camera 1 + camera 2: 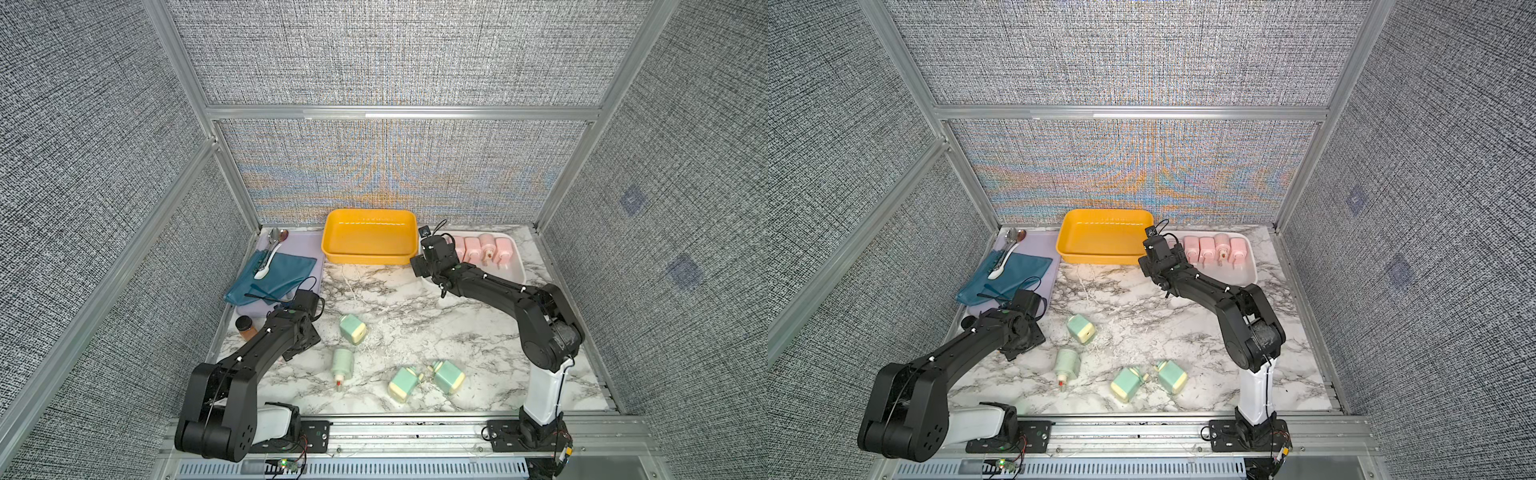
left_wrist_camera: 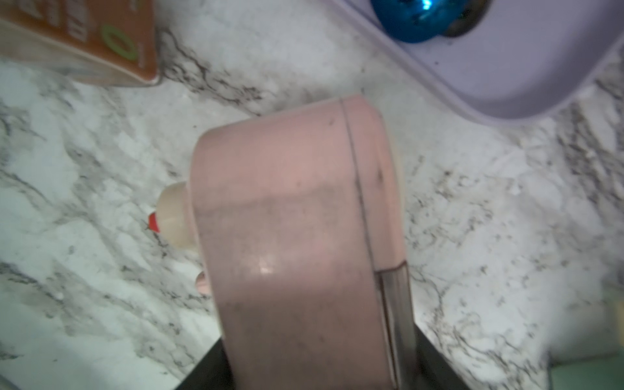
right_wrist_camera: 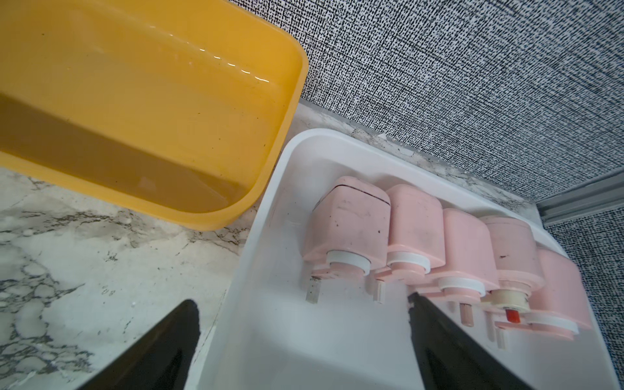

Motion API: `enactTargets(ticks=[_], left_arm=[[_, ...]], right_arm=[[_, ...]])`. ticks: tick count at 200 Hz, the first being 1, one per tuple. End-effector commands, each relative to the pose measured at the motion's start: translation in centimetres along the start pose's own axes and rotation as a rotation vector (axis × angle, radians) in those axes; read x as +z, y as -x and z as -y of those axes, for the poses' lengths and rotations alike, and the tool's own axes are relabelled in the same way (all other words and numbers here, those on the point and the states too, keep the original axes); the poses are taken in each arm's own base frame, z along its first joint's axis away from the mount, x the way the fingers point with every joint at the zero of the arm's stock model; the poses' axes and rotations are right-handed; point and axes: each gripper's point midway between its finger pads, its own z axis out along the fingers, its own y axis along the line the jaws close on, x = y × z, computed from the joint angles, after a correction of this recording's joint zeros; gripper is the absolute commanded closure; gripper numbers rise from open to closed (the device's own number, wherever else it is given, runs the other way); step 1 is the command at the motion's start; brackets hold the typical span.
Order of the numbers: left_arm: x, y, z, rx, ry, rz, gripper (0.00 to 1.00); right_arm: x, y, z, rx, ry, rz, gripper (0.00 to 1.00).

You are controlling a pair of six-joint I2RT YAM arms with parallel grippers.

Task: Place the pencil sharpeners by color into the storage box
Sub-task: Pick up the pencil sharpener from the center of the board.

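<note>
Marble table bears four green sharpeners; glossy yellow bin empty; white tray holds five pink ones in a row. Left gripper clamps the last, a smooth rounded pink sharpener, near the jar; right gripper gapes over the tray; next, likely, a carry across into that row.

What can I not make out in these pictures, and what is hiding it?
- Left claw: its arm hides the grip in both top views; whether its pink sharpener is lifted is unclear.
- Spice jar: label blurred and cut off, left wrist view.
- End tray sharpener: right arm covers it in both top views.
</note>
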Motion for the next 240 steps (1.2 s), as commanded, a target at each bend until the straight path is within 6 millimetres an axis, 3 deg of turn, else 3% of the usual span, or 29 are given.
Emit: enactTargets(ticks=[1, 35, 75, 105, 127, 149, 168, 182, 217, 240], left_arm=[[-1.4, 0.4, 0.9, 0.041, -0.056, 0.029, 1.00], [-5.7, 1.5, 3.0, 0.123, -0.186, 0.132, 1.00], [-13.5, 2.3, 10.9, 0.376, -0.621, 0.398, 1.00], [-18.5, 2.8, 14.4, 0.521, -0.831, 0.582, 1.00], [-20.7, 1.2, 17.4, 0.732, -0.974, 0.644, 1.00], [-23.1, -2.1, 20.1, 0.966, -1.186, 0.705, 1.00], [-26.1, -5.0, 21.1, 1.110, -1.423, 0.690, 1.00], [-27.5, -6.4, 21.4, 1.205, -1.521, 0.612, 1.00], [-25.8, -8.7, 20.8, 1.413, -1.531, 0.391, 1.00], [-26.0, -8.7, 19.5, 1.488, -1.586, 0.278, 1.00]], right_arm=[[-0.7, 0.4, 0.0, 0.015, 0.020, 0.014, 0.01], [-3.4, 1.5, -0.9, 0.076, 0.144, 0.067, 0.01], [-8.7, 4.5, -3.2, 0.203, 0.419, 0.148, 0.01], [-12.3, 6.1, -4.2, 0.268, 0.580, 0.157, 0.01], [-14.9, 7.5, -5.3, 0.276, 0.709, 0.138, 0.01], [-17.5, 8.9, -6.5, 0.270, 0.850, 0.121, 0.01], [-20.1, 9.1, -7.0, 0.097, 0.941, 0.190, 0.01], [-20.5, 9.1, -6.2, -0.015, 0.886, 0.277, 0.01], [-22.8, 10.2, -3.0, -0.251, 0.766, 0.508, 0.01], [-25.1, 11.0, -1.4, -0.395, 0.751, 0.685, 0.01]])
